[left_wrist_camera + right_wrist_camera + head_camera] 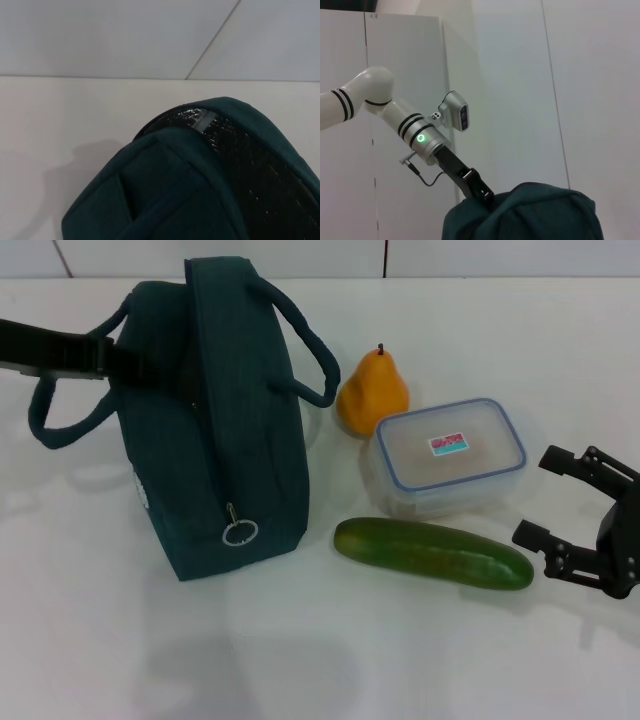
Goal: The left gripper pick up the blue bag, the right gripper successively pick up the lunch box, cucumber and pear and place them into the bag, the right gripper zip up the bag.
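Only the head view takes in the whole table [420, 660]. The right gripper [556, 502] sits low at the right edge with its two fingers spread wide and nothing between them. Just beyond its fingertips, toward the robot's left, lies the cucumber [432, 553], its long axis running across the table, the nearer end pointing at the gripper's lower finger. Beside the gripper's upper finger sits the lunch box [450, 457], flat, lid up, its longer side also running across. The lid carries a small red-and-teal sticker [449, 445]; its writing is too small to read. The pear [373, 392] stands upright behind the box's far left corner, stem up, touching or nearly touching it.

Well apart from the right gripper, across the food, the blue bag [215, 420] stands tall, its long axis running away from the robot, the zipper's ring pull [239, 532] hanging at the near end. A pale round logo [141, 490] shows at its left face, unreadable.

The left gripper [118, 360] reaches in from the left edge to the bag's upper part by the handles; whether its fingers are closed cannot be told. The left wrist view alone shows dark foil lining [260, 165] through the bag's open top. The right wrist view alone shows the left arm [395, 117], its green light [420, 138] lit, meeting the bag's top from above.
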`<state>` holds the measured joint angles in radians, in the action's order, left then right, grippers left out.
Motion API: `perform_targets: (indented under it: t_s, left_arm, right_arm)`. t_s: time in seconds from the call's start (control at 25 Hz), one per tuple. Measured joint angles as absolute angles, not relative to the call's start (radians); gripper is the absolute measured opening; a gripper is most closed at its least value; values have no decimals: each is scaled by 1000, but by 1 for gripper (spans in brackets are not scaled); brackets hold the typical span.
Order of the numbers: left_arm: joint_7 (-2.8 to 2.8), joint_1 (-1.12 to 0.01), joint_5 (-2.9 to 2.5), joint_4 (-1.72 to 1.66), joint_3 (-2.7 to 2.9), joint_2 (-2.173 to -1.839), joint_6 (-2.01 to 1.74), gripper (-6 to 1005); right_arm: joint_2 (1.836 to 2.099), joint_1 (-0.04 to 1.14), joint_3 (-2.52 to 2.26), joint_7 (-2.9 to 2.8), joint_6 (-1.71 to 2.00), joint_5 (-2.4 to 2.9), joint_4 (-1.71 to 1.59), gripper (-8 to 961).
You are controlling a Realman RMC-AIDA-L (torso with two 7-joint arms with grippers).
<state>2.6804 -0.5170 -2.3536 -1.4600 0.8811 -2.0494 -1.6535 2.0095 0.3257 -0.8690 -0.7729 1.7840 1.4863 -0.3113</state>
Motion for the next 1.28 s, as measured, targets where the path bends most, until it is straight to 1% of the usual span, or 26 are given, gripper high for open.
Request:
perform_targets:
  t_s: [0.36,0.76,1.0,1.28]
  left_arm:
    - [2682,-512,-2345,-1466,890,-2057,-1654,93]
    - [2678,-523,-2333,-1468,893,-2064,-1654,55]
    - [2678,-532,-2332,-1471,906,-2064,-1654,46]
    - [2678,-537,-2332,-1471,919,-2063,-1652,45]
  right_arm:
    - [2010,324,-851,-809,1750,1448,-304,838]
    - [2012,349,-806,-1089,1506,1289,-266,835]
    - [2007,395,-815,-1270,1354,1277,-261,833]
    - [2006,473,-820,-1401,1268,1338,-198,831]
